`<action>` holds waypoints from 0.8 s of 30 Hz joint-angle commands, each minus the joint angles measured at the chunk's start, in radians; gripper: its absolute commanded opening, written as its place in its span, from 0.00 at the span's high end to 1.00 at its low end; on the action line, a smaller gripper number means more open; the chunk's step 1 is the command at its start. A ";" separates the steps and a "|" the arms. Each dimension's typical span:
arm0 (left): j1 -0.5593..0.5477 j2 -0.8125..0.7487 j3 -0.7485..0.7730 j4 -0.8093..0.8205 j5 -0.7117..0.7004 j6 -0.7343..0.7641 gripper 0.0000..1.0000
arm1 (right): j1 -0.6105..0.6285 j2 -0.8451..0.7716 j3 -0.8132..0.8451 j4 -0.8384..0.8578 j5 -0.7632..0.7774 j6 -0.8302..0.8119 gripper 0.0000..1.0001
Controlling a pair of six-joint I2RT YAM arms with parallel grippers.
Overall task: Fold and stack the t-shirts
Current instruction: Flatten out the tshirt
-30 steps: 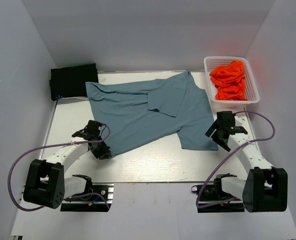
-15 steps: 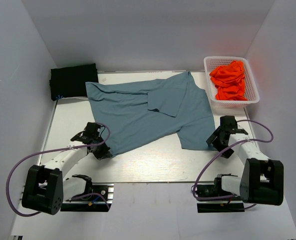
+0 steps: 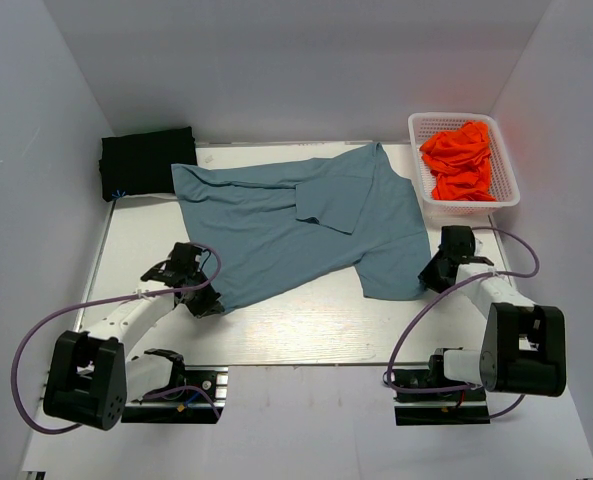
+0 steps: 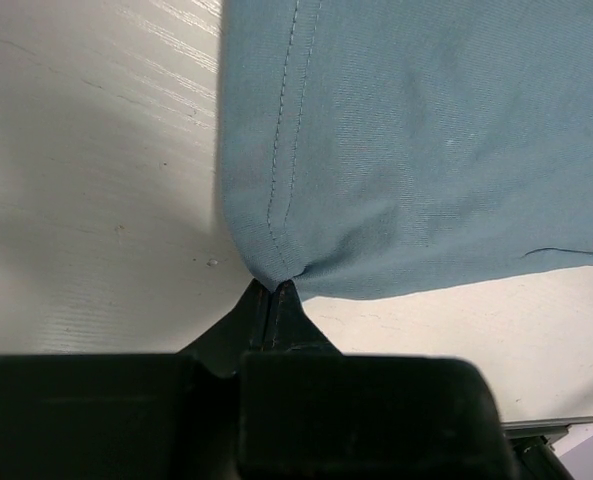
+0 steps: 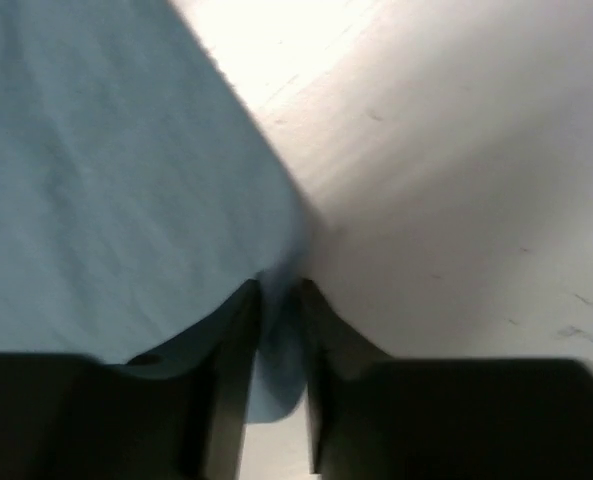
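Observation:
A slate-blue t-shirt (image 3: 296, 225) lies spread flat across the table (image 3: 306, 325), with one sleeve folded over its middle. My left gripper (image 3: 214, 305) is shut on the shirt's near left corner; in the left wrist view the fingertips (image 4: 274, 288) pinch the hemmed corner of the cloth (image 4: 426, 150). My right gripper (image 3: 428, 278) sits at the near right corner. In the right wrist view its jaws (image 5: 279, 290) stand narrowly apart, with blue cloth (image 5: 106, 180) filling the gap. A folded black t-shirt (image 3: 146, 160) lies at the back left. Orange-red t-shirts (image 3: 461, 160) are heaped in the basket.
The white lattice basket (image 3: 417, 128) stands at the back right, close behind my right arm. White walls enclose the table on three sides. Purple cables loop from both arms near the front edge.
My right gripper dropped to the shirt's near right corner and its wide-open jaws closed round the cloth. The left jaws finished closing on the left corner.

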 commanded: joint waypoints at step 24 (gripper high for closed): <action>-0.002 -0.219 0.818 -0.110 -0.188 0.150 1.00 | -0.003 -0.279 0.844 -0.133 -0.184 -0.146 1.00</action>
